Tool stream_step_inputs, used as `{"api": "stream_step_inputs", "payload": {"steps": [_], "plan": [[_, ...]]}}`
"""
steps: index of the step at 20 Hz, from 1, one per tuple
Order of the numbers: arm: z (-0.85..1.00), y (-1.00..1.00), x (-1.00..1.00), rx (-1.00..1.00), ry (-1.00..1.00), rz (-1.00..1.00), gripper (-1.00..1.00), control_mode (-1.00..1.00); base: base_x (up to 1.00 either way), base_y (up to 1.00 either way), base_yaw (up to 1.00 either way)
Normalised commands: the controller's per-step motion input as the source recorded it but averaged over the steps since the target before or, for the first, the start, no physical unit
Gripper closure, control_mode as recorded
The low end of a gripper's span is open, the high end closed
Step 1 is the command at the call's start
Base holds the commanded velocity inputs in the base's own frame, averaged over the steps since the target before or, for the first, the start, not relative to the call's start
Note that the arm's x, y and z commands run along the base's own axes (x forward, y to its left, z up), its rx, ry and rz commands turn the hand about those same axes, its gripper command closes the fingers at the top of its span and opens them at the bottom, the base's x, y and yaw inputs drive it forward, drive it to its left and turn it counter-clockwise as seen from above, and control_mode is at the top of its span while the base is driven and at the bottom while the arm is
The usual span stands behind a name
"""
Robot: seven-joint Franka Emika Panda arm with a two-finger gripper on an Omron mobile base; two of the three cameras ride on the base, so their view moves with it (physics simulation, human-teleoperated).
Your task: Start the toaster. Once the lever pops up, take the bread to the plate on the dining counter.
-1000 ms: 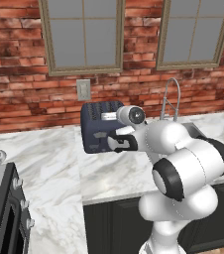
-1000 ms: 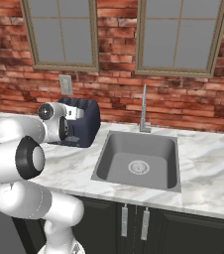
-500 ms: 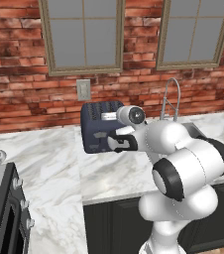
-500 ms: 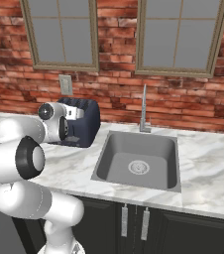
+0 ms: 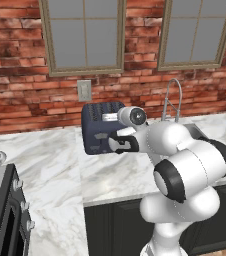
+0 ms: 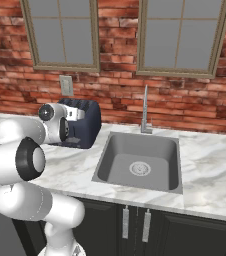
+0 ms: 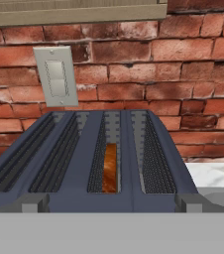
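The dark navy-blue toaster [image 5: 96, 126] [image 6: 89, 126] stands on the marble worktop against the brick wall. My gripper [image 5: 120, 145] is pressed close to its front face, at the top, right of its middle, and its jaws are open with nothing in them. Looking down along the hand, I see the toaster's top [image 7: 84, 196] with its slots. The bread [image 7: 110, 171], a brown slice, sits down inside the third slot from the left. The plate and the dining counter are out of view.
A steel sink [image 6: 137, 160] with a tall faucet [image 6: 145, 110] lies to the right of the toaster. A wall outlet [image 7: 57, 74] is on the bricks behind it. A stove [image 5: 0, 215] stands at the far left, and the worktop's front edge runs below my arm.
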Motion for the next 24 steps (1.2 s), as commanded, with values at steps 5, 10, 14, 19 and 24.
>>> {"api": "stream_step_inputs", "payload": {"steps": [5, 10, 14, 19, 24], "plan": [[0.00, 0.00, 0.00, 0.00, 0.00, 0.00, -1.00, -1.00, 0.00, 0.00, 0.00], [0.00, 0.00, 0.00, 0.00, 0.00, 0.00, -1.00, -1.00, 0.00, 0.00, 0.00], [0.00, 0.00, 0.00, 0.00, 0.00, 0.00, -1.00, -1.00, 0.00, 0.00, 0.00], [0.00, 0.00, 0.00, 0.00, 0.00, 0.00, -1.00, -1.00, 0.00, 0.00, 0.00], [0.00, 0.00, 0.00, 0.00, 0.00, 0.00, -1.00, -1.00, 0.00, 0.00, 0.00]]}}
